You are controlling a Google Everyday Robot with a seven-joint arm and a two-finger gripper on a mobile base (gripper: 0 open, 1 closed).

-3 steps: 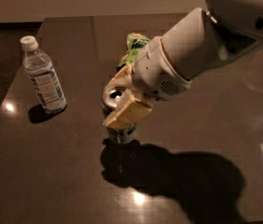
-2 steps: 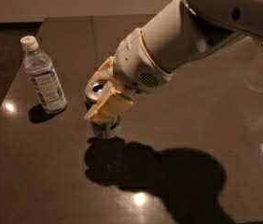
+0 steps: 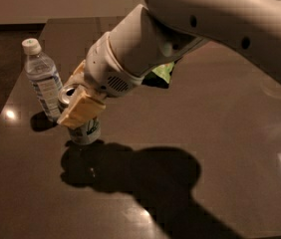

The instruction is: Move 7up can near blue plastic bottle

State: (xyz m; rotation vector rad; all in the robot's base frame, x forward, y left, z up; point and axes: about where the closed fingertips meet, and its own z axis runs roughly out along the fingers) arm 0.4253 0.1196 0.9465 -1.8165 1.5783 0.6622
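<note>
Bench (image 3: 215, 133) dark and glossy, with glare spots along the left and right edges.

My gripper (image 3: 75, 103) sits low over the left part of the bench, just right of the blue plastic bottle (image 3: 43, 81). My white arm (image 3: 180, 29) reaches in from the upper right and fills most of the top of the view.

Fingers (image 3: 83, 111): tan pads clenched on the 7up can (image 3: 86, 131). One pad lies slantwise across the can's front, just under the rim. The other is mostly hidden behind the can and the wrist.

The can's silver top shows between the pads, and its pale label shows below the front pad. The can leans a little. Its base meets its own shadow on the bench; I cannot tell whether it rests there or hangs just clear.

The bottle stands upright with its white cap on, just beside the can on the left. I cannot tell whether the two touch.

Green snack bag (image 3: 163, 72): only a sliver shows behind my arm, well apart from the can.

The arm's large shadow (image 3: 130, 173) spreads across the bench in front of the can.
</note>
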